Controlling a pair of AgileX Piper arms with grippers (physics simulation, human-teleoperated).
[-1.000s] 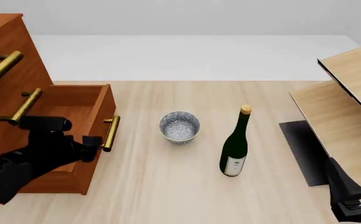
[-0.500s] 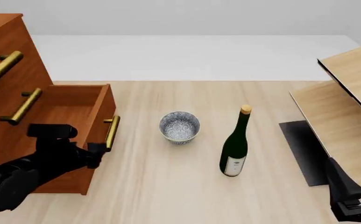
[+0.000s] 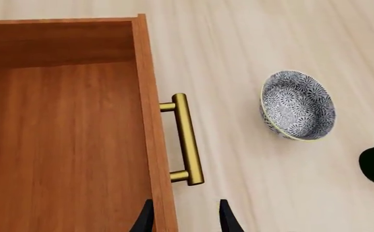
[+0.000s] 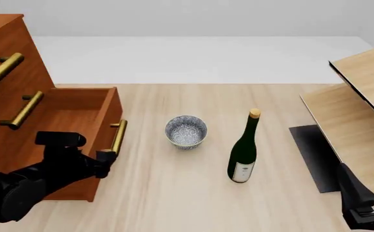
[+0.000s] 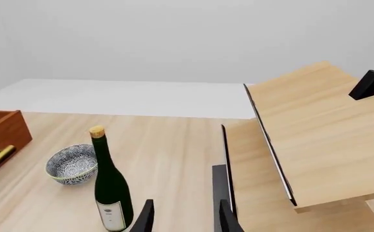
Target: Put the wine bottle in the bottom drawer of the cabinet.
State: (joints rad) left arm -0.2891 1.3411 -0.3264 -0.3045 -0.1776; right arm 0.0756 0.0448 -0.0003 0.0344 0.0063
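At the brass handle (image 3: 187,139) of the pulled-out bottom drawer (image 4: 77,116), the left gripper (image 3: 183,217) is still pulling it further open; after that the spread right gripper (image 5: 183,217) must grasp the wine bottle (image 4: 244,150) ahead of it

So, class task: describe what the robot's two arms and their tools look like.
Both arms are matte black with chunky, rounded segments. The left arm ends in a boxy black head. Each tool, left tool and right tool, has two slim, tapered black fingers. No cables or markings are visible.
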